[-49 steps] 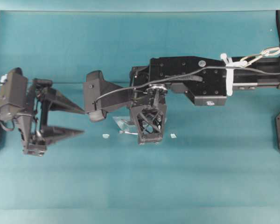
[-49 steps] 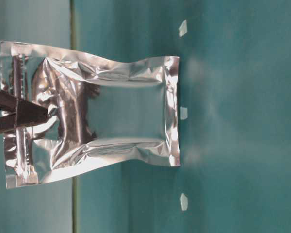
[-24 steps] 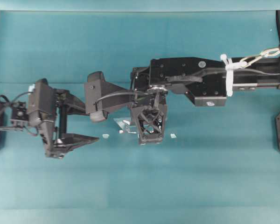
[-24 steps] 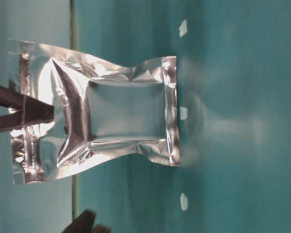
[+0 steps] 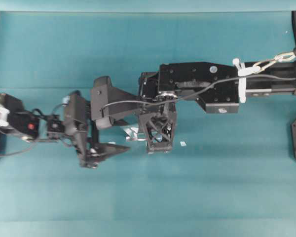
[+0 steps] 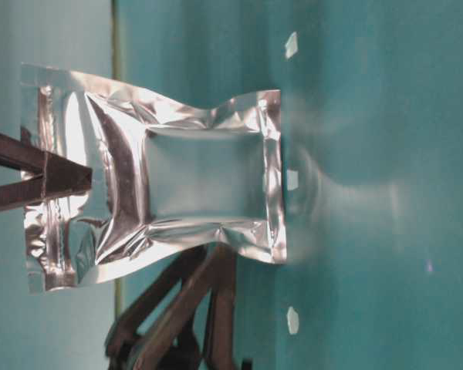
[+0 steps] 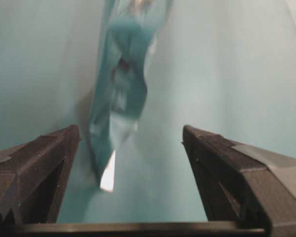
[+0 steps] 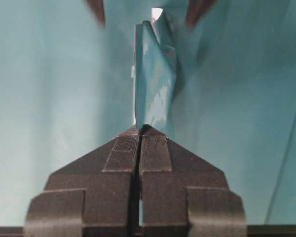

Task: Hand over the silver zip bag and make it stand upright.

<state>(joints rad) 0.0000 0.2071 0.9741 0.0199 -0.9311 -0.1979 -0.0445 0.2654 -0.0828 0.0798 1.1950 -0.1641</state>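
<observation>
The silver zip bag (image 6: 158, 177) is a shiny crinkled foil pouch, held vertically with its zip end up and its bottom seam at the teal table. My right gripper (image 8: 140, 129) is shut on the zip end; it points down in the overhead view (image 5: 158, 134). There only a sliver of the bag (image 5: 133, 132) shows. My left gripper (image 7: 130, 136) is open. The bag (image 7: 119, 94) stands edge-on ahead of it, nearer the left finger and not touched. In the table-level view the left fingers (image 6: 189, 304) sit low beside the bag.
Small white scraps (image 6: 292, 179) lie on the table near the bag's base, two also in the overhead view (image 5: 183, 143). The right arm (image 5: 212, 84) stretches across the middle from the right. Its wrist camera housing (image 5: 102, 101) hides the left gripper's far finger.
My left gripper has moved right, up to the bag, and its fingers now show in the table-level view. The right gripper and the bag have stayed almost still.
</observation>
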